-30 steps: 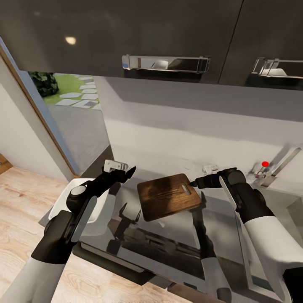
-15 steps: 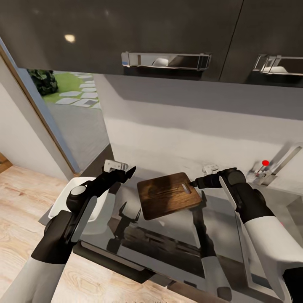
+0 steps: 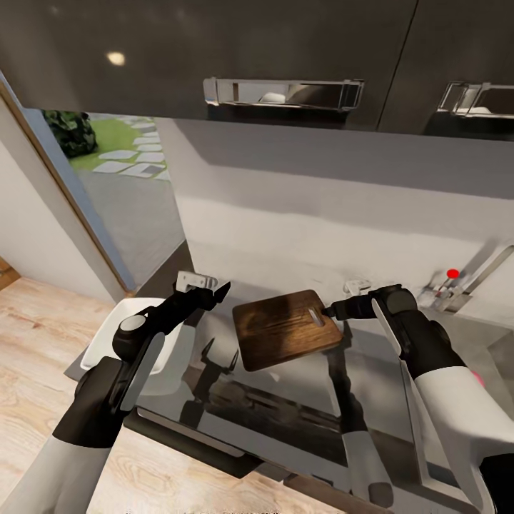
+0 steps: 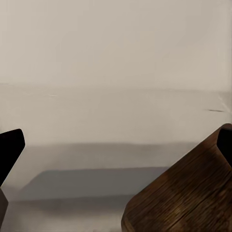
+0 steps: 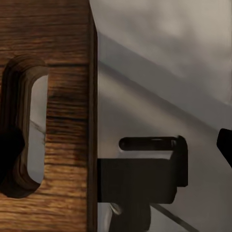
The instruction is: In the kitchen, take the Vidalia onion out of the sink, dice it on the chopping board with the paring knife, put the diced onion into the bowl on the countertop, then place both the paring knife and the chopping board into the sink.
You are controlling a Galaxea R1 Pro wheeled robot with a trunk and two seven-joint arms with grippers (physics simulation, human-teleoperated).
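A: Where does the chopping board [image 3: 285, 330] sit?

B: Above the countertop [image 3: 285, 414], in the middle, with the right gripper [image 3: 330, 311] at its right end, by the slot.

A: And to its left?

B: The left gripper [image 3: 214, 293], apart from the board; the bowl [image 3: 114, 335] lies left of that, partly behind the left arm.

A: Far right?

B: The tap [image 3: 457, 282], against the wall.
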